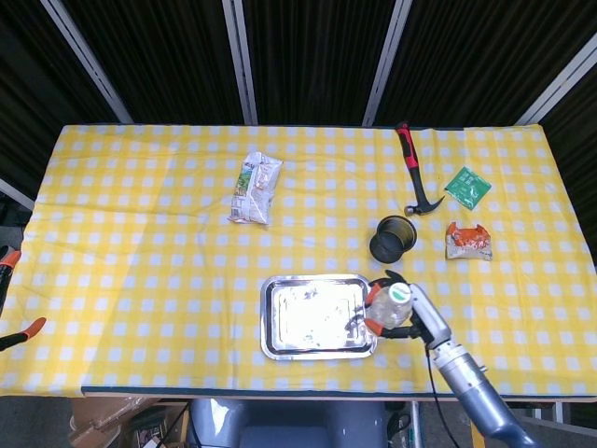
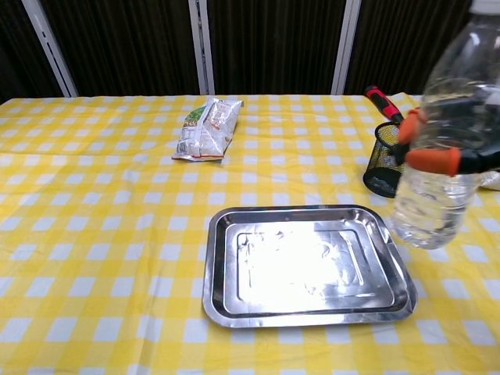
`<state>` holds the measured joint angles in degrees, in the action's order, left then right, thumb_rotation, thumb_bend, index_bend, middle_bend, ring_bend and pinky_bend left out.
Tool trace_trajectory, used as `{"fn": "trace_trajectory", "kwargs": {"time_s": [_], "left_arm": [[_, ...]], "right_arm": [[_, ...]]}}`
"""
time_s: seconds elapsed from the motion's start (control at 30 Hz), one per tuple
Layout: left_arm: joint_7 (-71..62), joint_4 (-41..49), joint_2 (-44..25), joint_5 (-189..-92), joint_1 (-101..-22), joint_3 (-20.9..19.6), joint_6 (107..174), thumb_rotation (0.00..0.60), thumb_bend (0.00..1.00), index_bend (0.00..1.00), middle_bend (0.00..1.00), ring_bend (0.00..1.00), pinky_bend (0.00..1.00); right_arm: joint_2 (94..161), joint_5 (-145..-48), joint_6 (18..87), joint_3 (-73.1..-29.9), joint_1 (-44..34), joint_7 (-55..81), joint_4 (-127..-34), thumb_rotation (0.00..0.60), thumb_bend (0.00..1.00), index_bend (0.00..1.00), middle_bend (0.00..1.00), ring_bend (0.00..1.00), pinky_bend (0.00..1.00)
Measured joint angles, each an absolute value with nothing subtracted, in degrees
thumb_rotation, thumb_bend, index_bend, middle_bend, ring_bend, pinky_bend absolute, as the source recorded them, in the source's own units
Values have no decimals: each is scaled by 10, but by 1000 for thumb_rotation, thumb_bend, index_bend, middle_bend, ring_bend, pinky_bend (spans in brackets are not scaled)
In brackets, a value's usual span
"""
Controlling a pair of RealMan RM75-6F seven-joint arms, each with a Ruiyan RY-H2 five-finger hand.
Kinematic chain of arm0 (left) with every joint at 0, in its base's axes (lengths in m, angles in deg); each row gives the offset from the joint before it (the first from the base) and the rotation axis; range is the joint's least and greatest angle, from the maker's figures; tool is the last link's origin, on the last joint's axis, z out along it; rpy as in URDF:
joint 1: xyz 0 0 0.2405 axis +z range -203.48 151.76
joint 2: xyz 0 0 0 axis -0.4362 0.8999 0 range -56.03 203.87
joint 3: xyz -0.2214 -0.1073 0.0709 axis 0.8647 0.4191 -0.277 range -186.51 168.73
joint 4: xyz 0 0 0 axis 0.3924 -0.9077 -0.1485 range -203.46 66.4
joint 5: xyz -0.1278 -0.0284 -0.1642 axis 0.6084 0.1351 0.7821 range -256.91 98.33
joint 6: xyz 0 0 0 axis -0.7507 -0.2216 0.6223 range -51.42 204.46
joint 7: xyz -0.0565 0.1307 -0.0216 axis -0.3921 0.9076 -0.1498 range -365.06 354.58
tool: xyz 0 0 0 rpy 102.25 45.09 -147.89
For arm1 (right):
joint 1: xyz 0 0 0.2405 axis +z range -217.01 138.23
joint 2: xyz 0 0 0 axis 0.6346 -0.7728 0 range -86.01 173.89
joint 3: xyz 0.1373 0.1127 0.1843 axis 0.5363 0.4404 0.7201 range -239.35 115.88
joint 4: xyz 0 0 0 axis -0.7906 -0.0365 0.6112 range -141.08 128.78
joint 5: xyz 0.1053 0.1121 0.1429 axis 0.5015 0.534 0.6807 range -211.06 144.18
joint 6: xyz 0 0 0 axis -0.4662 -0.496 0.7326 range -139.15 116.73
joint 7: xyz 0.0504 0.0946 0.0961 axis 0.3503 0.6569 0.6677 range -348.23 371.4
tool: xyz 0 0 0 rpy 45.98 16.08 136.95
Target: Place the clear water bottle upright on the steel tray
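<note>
My right hand (image 1: 403,311) (image 2: 449,156) grips the clear water bottle (image 1: 394,303) (image 2: 445,133) around its middle with orange-tipped fingers. The bottle stands upright in the air, its base just past the right rim of the steel tray (image 1: 317,315) (image 2: 305,266). The tray lies bare near the table's front edge. In the head view the bottle shows from above, white cap up, beside the tray's right side. My left hand shows only at the head view's left edge.
A black mesh cup (image 1: 393,238) (image 2: 391,168) stands just behind the bottle. A red-handled hammer (image 1: 415,168), a green packet (image 1: 467,187) and an orange snack wrapper (image 1: 467,241) lie at the back right. A snack bag (image 1: 255,187) (image 2: 205,129) lies behind the tray.
</note>
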<state>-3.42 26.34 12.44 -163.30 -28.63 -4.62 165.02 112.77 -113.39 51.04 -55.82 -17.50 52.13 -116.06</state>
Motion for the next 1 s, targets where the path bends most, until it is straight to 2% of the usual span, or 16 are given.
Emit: {"fn": "trace_trajectory", "kwargs": {"time_s": [0.33,0.5,0.7,1.0], "left_arm": [[-16,267,116,-1636,-289,-48,1647,600,190,47,0,0,0],[-21,266,118,-1636,-289,-47,1649,600,190,46,0,0,0],[-41,262,124,-1636,-287,-45,1654,600,190,46,0,0,0],[-60,257,131,-1639,-287,-46,1651,600,190,47,0,0,0]], "right_arm": [[1059,-1196,552,-591,-226,726,-1020,600,829,813,616,253,0],[1062,-1222,566,-589,-223,730,-1030,600,830,813,616,253,0],[1100,-1218,560,-572,-201,671,-1087,600,828,812,616,253,0],[1216,-1153,507,-546,-148,506,-1144,600,829,812,616,254,0]]}}
